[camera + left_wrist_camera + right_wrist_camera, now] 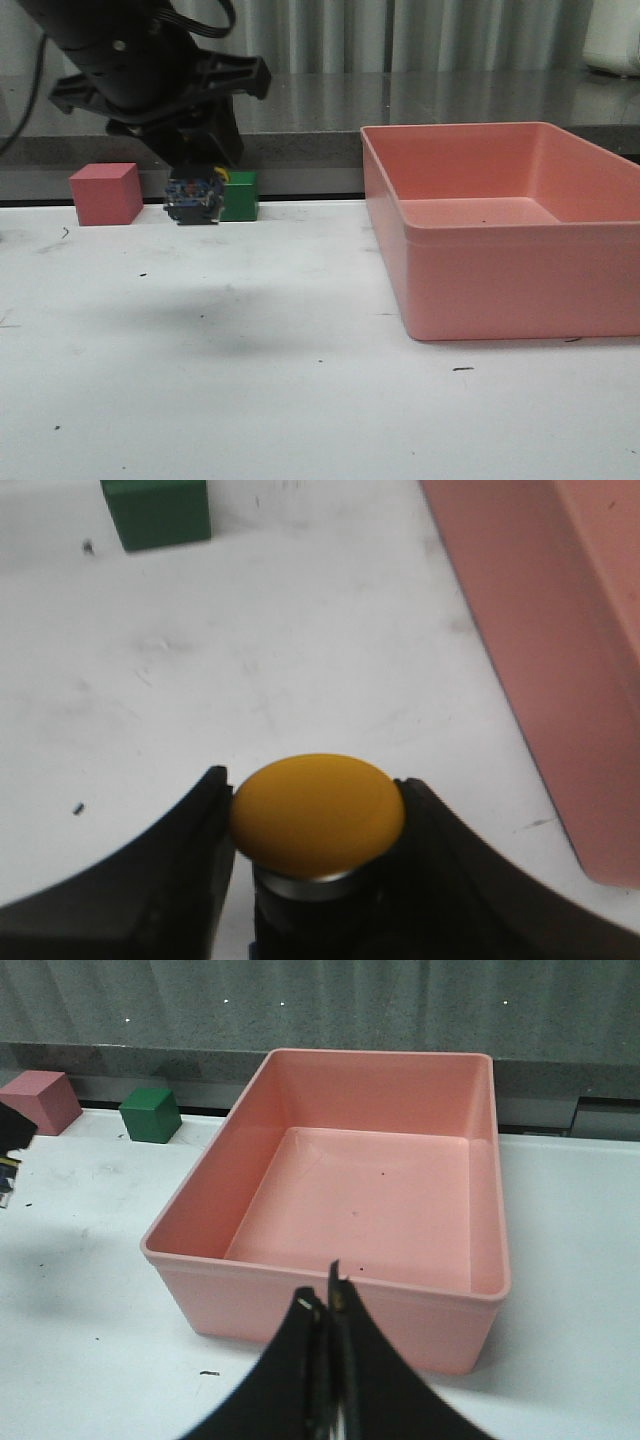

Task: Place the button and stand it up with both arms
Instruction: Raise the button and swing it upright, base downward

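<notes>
Left gripper [315, 880] pinches the button [318, 815], held above the table [250, 350], cap toward the green cube [240, 195]; pink cube [105, 193] nearby. Right gripper [327, 1305] fingers pressed together, empty, over the pink bin [330, 1315] rim.

- Front view: low, near table level, facing forward across the white table [250, 380].
- Left wrist view: close, looking down.
- Right wrist view: higher, farther back.
- Shared by all: pink bin [500, 250], green cube [240, 195].
</notes>
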Robot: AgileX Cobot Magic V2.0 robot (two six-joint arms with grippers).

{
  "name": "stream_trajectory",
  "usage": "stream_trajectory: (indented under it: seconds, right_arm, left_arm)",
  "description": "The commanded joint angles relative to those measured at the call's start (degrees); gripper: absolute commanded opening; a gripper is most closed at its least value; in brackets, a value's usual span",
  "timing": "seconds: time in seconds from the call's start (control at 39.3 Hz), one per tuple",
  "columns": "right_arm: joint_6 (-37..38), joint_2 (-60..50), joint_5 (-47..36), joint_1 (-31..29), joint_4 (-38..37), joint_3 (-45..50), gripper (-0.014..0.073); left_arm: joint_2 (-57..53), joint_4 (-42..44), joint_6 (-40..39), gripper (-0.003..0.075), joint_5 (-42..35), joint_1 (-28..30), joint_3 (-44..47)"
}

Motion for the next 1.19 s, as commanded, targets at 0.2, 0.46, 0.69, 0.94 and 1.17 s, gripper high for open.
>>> stream_trajectory:
  seconds: [0.2,0.46,0.69,0.94,1.17]
  right_arm:
    - [-0.6,0.3,-4.6,-0.4,-1.2,-1.6,-0.0070]
    - [-0.6,0.3,-4.6,-0.4,-1.2,-1.6,-0.0070]
    - [-0.6,0.3,-4.6,-0.4,-1.2,-1.6,-0.0070]
    - [-0.6,0.3,-4.6,-0.4,-1.2,-1.6,-0.0070]
    - [-0.6,0.3,-4.6,-0.4,-1.2,-1.6,-0.0070]
  left_arm:
    - [-20.5,4.1,0.0,0.0154,-39.5,0.0,23.3]
    - [-19.9,4.1,0.2,0.0154,-50.2,3.2,32.8]
    - [-14.2,4.1,0.2,0.0154,-53.3,7.7,32.8]
    - [-1.2,9.3,1.1,0.0156,-68.4,11.1,32.8]
    - [10.1,9.5,4.9,0.0158,-86.4,11.1,32.8]
